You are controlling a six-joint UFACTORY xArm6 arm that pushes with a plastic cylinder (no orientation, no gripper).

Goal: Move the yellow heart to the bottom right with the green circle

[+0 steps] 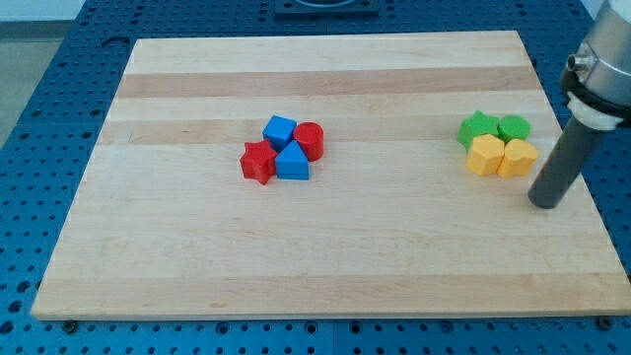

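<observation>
You had the wooden worktop [325,266] nearly bare, and your arm [603,59] came in from the upper right, its rod slanting down to my tip [543,204] just right of and below the right-hand cluster. No gripper existed here to spread or pinch. The yellow heart [483,156] sat touching the other yellow block [518,158], the green circle [513,127] and the green star [477,127], so a careless push probably would have dragged neighbours along.

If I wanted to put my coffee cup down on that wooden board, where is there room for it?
Plenty. The board is bare left of the red star, along the bottom edge, and between the red-and-blue cluster and the green star. It is crowded at the right, where my tip stands beside the yellow blocks.
</observation>
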